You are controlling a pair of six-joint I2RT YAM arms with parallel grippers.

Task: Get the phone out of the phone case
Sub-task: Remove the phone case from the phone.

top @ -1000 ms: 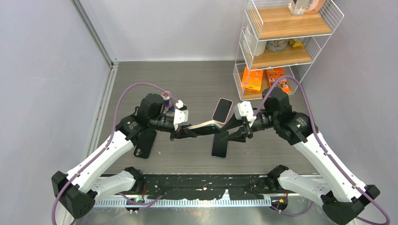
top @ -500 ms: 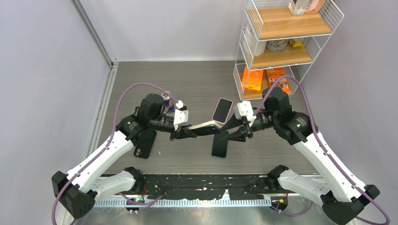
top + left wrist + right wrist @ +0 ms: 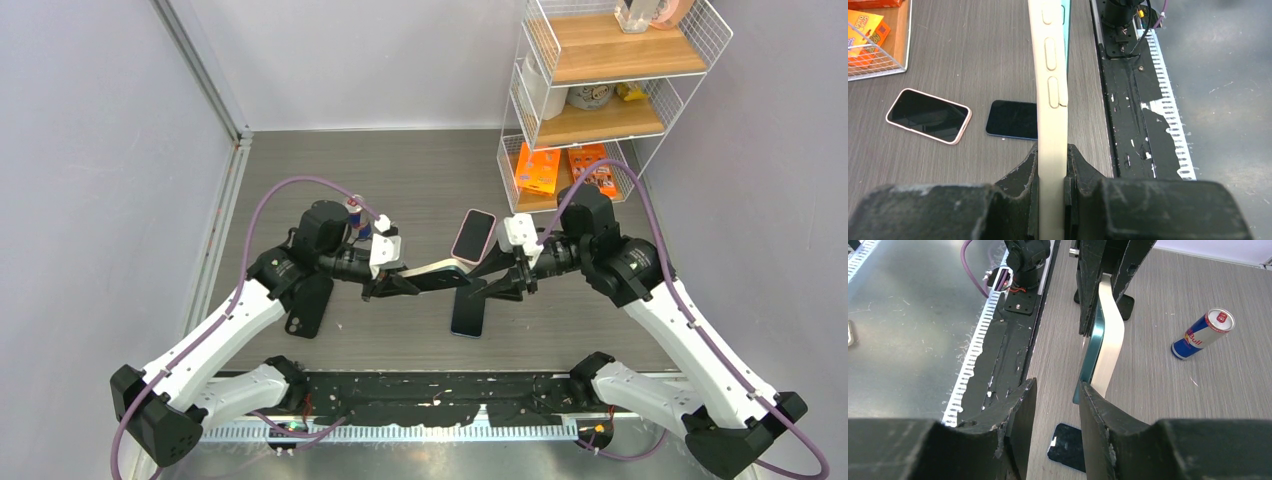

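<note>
1. Four handsets are in view. One sits in the cream phone case point(image 3: 1050, 100), held in the air between the two arms. A pink-cased phone point(image 3: 473, 235), a dark phone point(image 3: 468, 308) and a black handset point(image 3: 310, 305) lie flat on the table point(image 3: 420, 170).
2. The teal phone point(image 3: 1091, 357) is partly out of the phone case. The wrist views show its edge standing off the bowed cream shell at the end towards the right arm.
3. There are two claws. The left gripper point(image 3: 1052, 152) is pressed together on the edge of the phone case and pinches it edge-on.
4. The right gripper point(image 3: 1058, 386) has its fingers spread, with bare floor showing through the gap. The freed end of the phone lies against or just behind one finger; I cannot tell whether they touch.
5. One blue and silver can point(image 3: 1204, 333) stands upright on the table beyond the left arm.
6. One wire rack point(image 3: 528, 95) with three wooden shelves stands at the far right.
7. Its bottom shelf holds two orange boxes point(image 3: 540, 168).
8. The middle shelf holds a white container point(image 3: 545, 90), a round item and a small yellow item.
9. The top shelf holds items cut off by the frame.
</note>
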